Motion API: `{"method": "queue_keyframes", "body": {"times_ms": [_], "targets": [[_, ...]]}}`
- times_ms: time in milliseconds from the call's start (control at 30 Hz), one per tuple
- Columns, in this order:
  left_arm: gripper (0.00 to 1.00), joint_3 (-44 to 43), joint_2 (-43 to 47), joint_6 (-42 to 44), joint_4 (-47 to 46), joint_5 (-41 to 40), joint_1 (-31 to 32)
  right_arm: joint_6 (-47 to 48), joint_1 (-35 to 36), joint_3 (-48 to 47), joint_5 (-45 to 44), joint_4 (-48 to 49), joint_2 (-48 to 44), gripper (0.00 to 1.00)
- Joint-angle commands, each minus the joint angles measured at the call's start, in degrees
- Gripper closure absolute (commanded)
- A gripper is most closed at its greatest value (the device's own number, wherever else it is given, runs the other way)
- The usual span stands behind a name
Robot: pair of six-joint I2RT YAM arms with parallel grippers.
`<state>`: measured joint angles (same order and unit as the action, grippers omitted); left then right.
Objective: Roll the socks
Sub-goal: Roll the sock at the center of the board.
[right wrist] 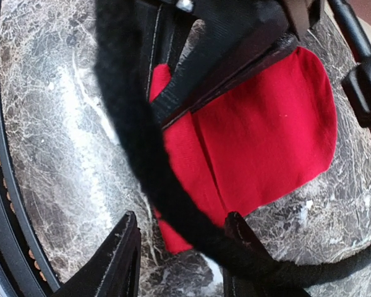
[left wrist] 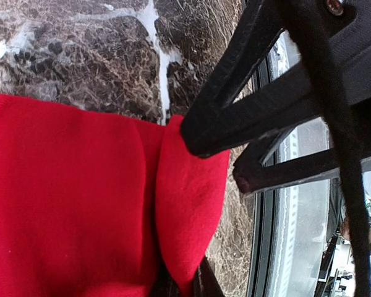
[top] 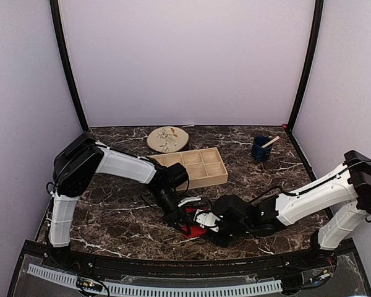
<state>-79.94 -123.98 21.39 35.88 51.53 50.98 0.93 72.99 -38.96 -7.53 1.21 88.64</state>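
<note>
Much bare table (top: 111,204) lies left of socks (top: 188,231) near its front edge

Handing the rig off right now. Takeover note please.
Socks: red, lying mostly flat between both arms; I can't tell the two apart.
Left tool: at the folded edge of the socks; grip unclear.
Right tool: open, straddling a corner of the socks.
Done: one edge turned over, at most.
Left: roll the rest up.
</note>
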Motion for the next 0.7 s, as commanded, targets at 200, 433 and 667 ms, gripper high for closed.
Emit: {"method": "queue_keyframes", "body": {"times_ms": [200, 433, 667], "targets": [[1.00, -0.74, -1.11, 1.11, 2.86, -0.17, -0.36, 3.43, 0.49, -3.12, -1.78, 1.77, 4.00, 0.59], [1.00, -0.68, -1.17, 1.29, 3.06, 0.10, -0.35, 3.98, 0.45, -3.69, -2.84, 2.16, 5.99, 0.61], [1.00, -0.59, -1.16, 1.38, 3.22, 0.25, -0.36, 4.61, 0.31, -4.36, -3.89, 2.30, 7.03, 0.63]]}}
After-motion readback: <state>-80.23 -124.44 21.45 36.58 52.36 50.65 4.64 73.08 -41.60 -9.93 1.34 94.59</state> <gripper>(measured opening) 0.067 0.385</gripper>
